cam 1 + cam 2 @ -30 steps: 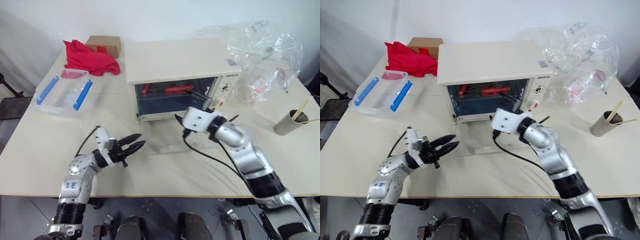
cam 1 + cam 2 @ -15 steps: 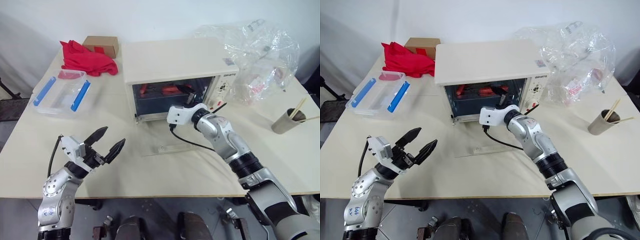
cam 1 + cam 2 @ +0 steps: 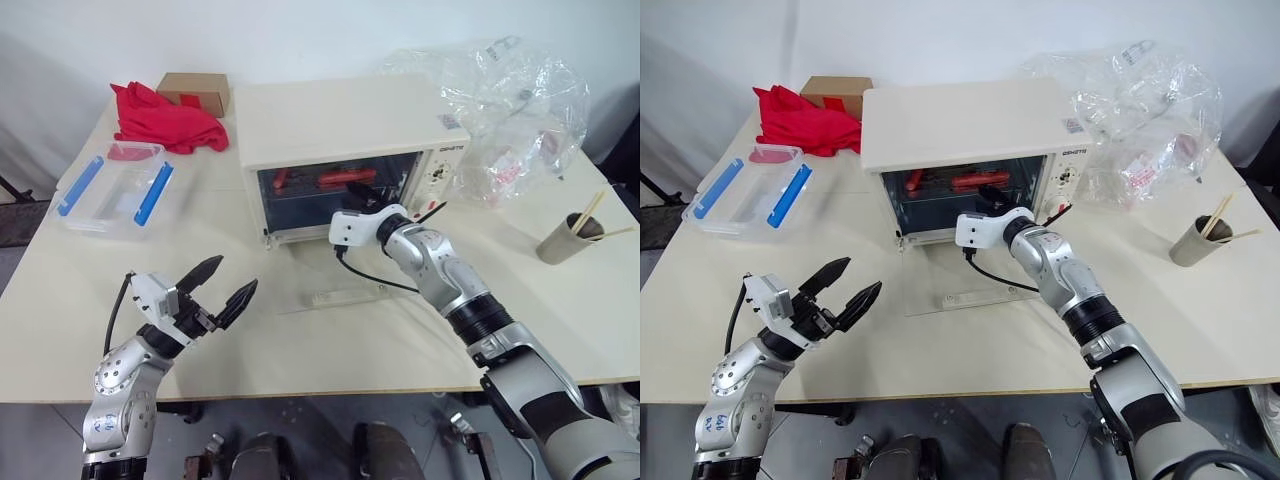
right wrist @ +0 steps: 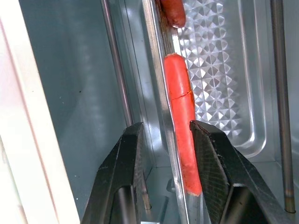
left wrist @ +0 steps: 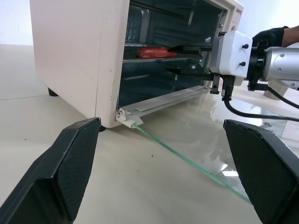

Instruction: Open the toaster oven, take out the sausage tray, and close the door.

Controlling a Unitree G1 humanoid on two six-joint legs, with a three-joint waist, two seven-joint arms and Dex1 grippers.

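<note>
Two black fingers of the right gripper reach into the mouth of the toaster oven, one on each side of the front edge of the sausage tray. A narrow gap remains between each finger and the metal, so they have not yet clamped on it. One red sausage lies on the tray just beside the inner finger, and the end of another shows farther along. The tray sits on the rack inside the oven cavity. The door lies folded down flat on the table in front of the oven. Well apart from it, the left gripper hovers over the table with its fingers spread wide, holding nothing. A clear plastic box sits near the table's left edge.
</note>
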